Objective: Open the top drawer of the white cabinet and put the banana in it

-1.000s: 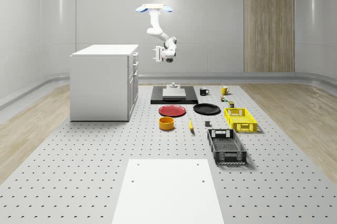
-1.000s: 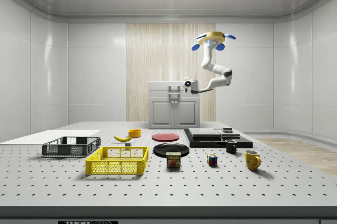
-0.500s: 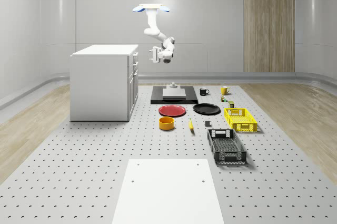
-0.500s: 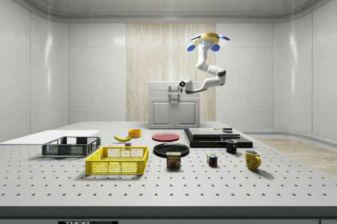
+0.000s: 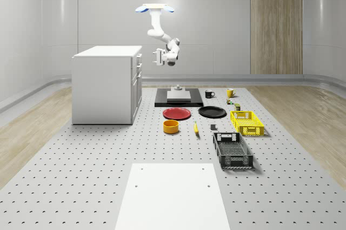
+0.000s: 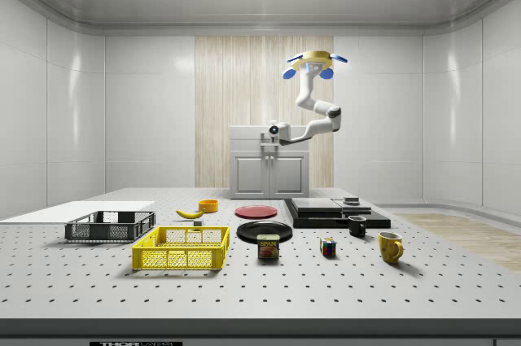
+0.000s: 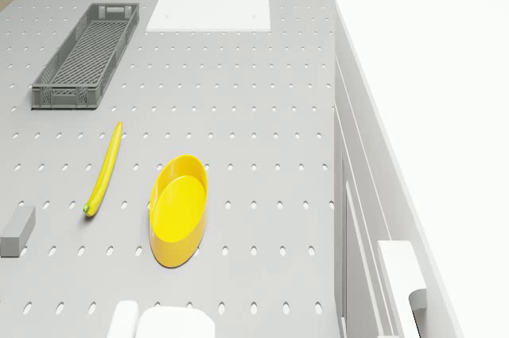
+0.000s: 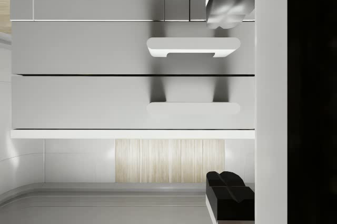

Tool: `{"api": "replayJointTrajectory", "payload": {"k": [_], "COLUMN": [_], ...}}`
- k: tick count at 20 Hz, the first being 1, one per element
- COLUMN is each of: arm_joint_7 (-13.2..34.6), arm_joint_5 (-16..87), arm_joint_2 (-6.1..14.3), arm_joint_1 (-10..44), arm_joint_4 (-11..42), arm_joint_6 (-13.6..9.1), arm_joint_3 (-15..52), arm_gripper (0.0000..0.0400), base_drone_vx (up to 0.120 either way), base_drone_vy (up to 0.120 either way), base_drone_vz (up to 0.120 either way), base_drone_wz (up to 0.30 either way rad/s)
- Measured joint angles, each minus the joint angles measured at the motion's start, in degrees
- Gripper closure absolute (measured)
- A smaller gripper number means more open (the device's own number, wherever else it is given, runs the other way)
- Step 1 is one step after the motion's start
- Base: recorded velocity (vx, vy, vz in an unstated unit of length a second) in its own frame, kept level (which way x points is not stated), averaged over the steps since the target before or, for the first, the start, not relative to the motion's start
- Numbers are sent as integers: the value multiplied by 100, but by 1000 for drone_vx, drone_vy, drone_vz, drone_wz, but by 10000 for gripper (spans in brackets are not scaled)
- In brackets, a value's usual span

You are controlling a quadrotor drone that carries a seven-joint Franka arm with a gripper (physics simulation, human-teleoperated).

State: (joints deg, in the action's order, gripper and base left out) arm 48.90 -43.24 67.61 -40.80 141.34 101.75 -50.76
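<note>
Tool (image 5: pixel 160 57) in mid-air, upper centre of whole-scene view, facing closed top drawer of white box cabinet (image 5: pixel 108 84); finger state: cannot tell. Drone (image 5: pixel 155 8) hovers beside cabinet. Slim yellow banana (image 5: pixel 195 128) on perforated grey counter (image 5: pixel 81 154). Step: approaching handle (image 8: pixel 193 47). Next: close gap, grip handle, pull.

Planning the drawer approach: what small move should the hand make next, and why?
Probably ease the hand on toward the white cabinet front. The drone hovers beside the cabinet, the hand level with the top drawer handle but short of it; the banana lies on the table.
</note>
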Motion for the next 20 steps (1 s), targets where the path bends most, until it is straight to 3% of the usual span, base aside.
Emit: {"api": "replayJointTrajectory", "payload": {"k": [7, 20], "arm_joint_7": [-28, -266], "arm_joint_5": [-142, -795], "arm_joint_2": [18, -97], "arm_joint_1": [-56, -285], "arm_joint_4": [182, 678], "arm_joint_6": [266, 1102], "arm_joint_3": [187, 838], "arm_gripper": [0, 0], "base_drone_vx": [0, 0], "base_drone_vy": [0, 0], "base_drone_vz": [0, 0], "base_drone_wz": [0, 0]}}
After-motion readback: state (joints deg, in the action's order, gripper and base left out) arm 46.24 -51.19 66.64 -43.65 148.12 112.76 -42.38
